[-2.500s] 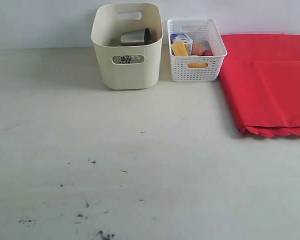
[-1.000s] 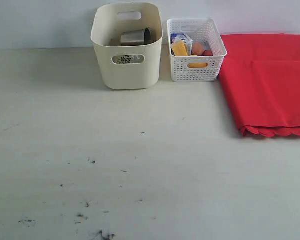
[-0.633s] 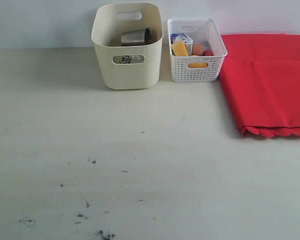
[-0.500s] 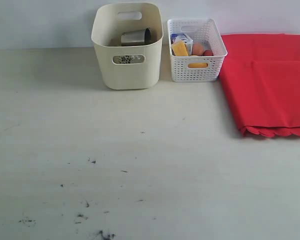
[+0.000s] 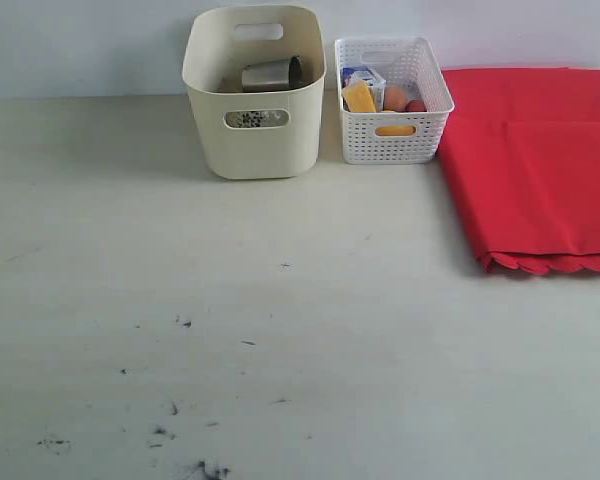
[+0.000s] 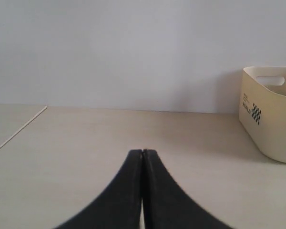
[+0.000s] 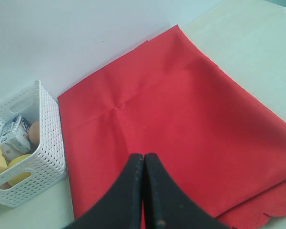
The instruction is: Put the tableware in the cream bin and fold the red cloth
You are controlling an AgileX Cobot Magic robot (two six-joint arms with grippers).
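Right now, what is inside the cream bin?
A steel cup lies on its side in the cream bin; anything beneath it is hidden by the bin's walls.

Smooth plastic cream bin [image 5: 254, 140]; matt red cloth [image 5: 540, 165].

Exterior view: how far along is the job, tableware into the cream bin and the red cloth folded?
Done, it seems: a steel cup lies in the cream bin, and no tableware shows on the table. The red cloth looks folded over, a straight edge above its scalloped hem. In hand: nothing; the left claw and right claw are shut and empty. Left: perhaps another fold; I cannot tell.
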